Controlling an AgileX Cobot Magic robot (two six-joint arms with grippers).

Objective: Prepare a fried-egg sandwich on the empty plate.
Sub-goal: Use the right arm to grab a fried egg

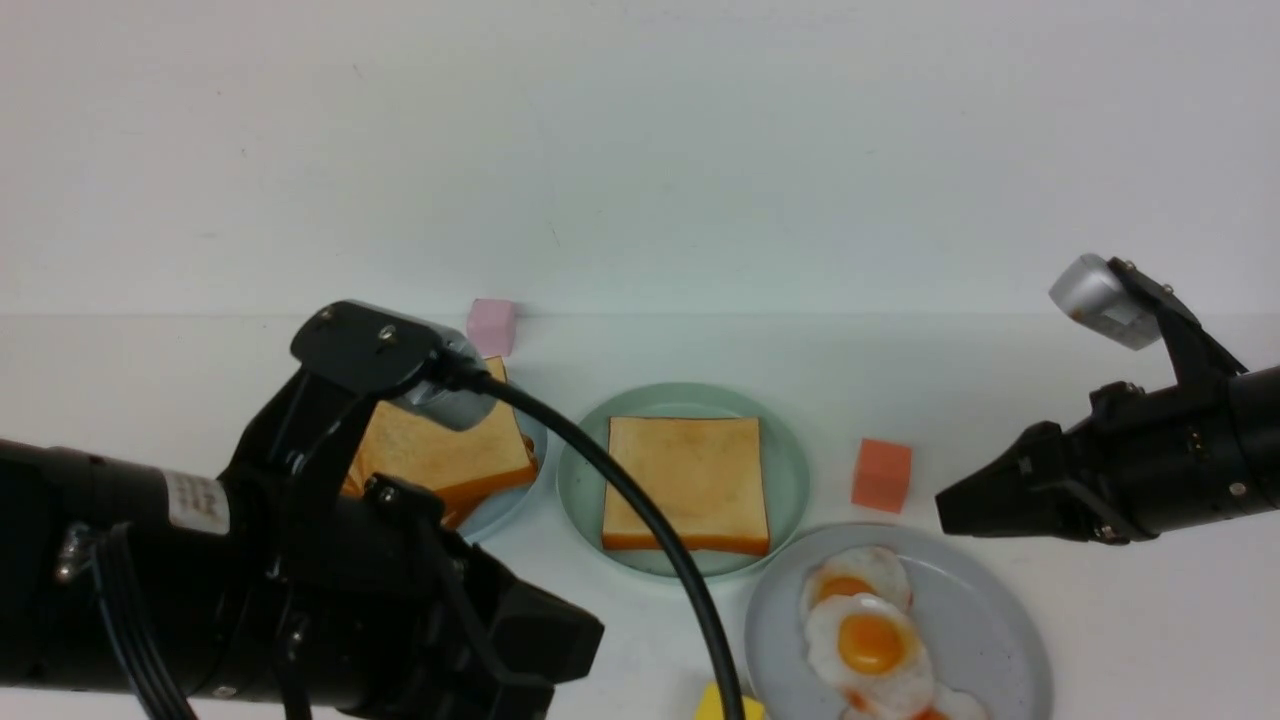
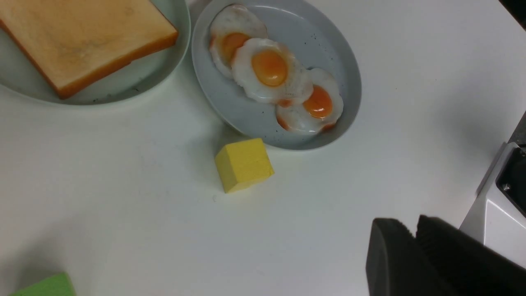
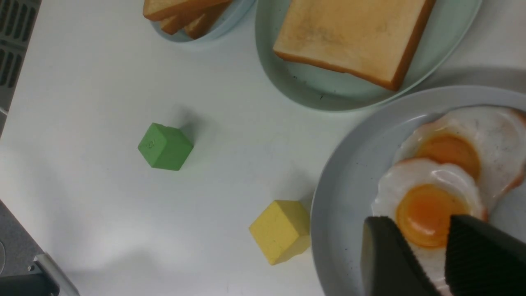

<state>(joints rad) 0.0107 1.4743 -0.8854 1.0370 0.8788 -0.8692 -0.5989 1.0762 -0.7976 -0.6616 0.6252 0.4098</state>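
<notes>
Two claws, both empty. Our right gripper (image 3: 425, 222) has its jaws spread and aims at the top fried egg (image 3: 427, 205) on the grey plate (image 3: 349, 164), which sits just beside the mint-green plate (image 1: 786, 470). Our left gripper (image 2: 411, 224) sits to the near left of that plate; we cannot tell whether its jaws meet. One toast slice (image 1: 687, 480) lies flat on the mint-green plate, bare of egg. We judge that the egg step is in hand: next we must descend and pinch the egg's thin edge.

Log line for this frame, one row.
stage: one toast on mint plate, no egg yet | eggs: three on grey plate | right gripper: open, empty, near eggs | left gripper: empty
</notes>
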